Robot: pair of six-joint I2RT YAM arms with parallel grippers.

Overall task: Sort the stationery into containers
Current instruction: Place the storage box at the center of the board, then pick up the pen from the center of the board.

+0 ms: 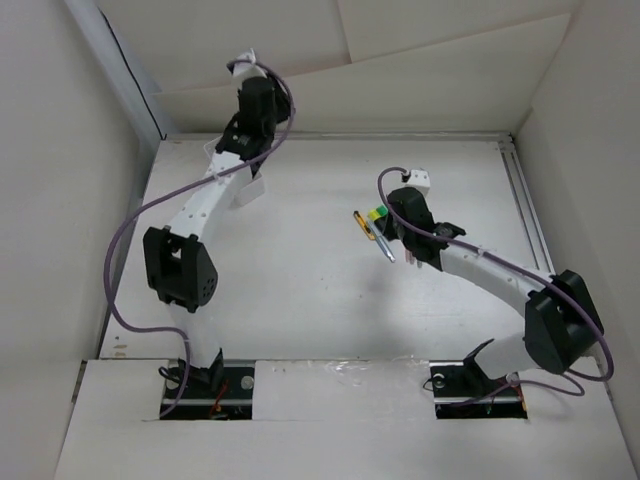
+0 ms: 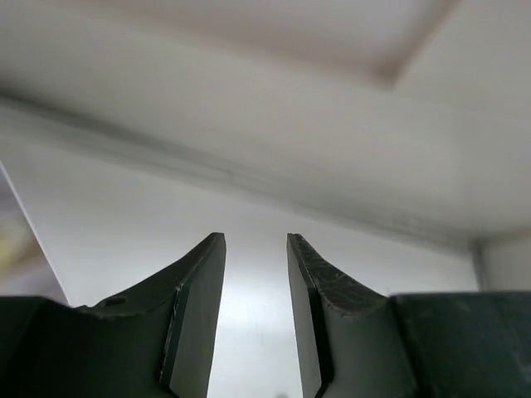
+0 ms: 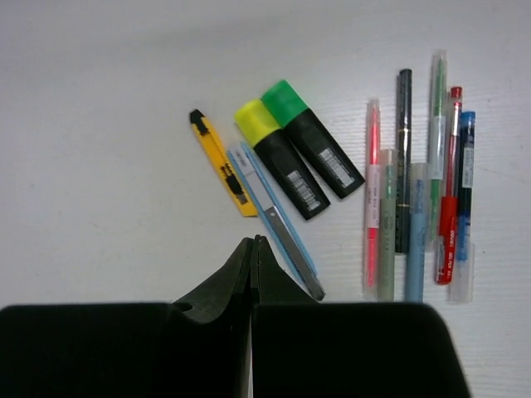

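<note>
Loose stationery lies on the white table below my right gripper point(image 3: 253, 240), which is shut with nothing between its fingers. Just past its tips lie a blue-handled blade cutter point(image 3: 278, 220) and a yellow cutter point(image 3: 220, 162). Beyond them are a yellow highlighter point(image 3: 280, 157) and a green highlighter point(image 3: 314, 137). Several pens point(image 3: 415, 182) lie side by side to the right. From above, the cutters, highlighters and the ends of some pens show beside the right wrist. A small white tray point(image 1: 248, 190), the containers, shows partly beside the left forearm. My left gripper point(image 2: 255, 236) is open, empty and faces the back wall.
White walls close in the table on the left, back and right. A metal rail point(image 1: 525, 215) runs along the right edge. Purple cables point(image 1: 125, 250) loop off both arms. The left arm's black elbow point(image 1: 180, 265) hangs over the left part of the table.
</note>
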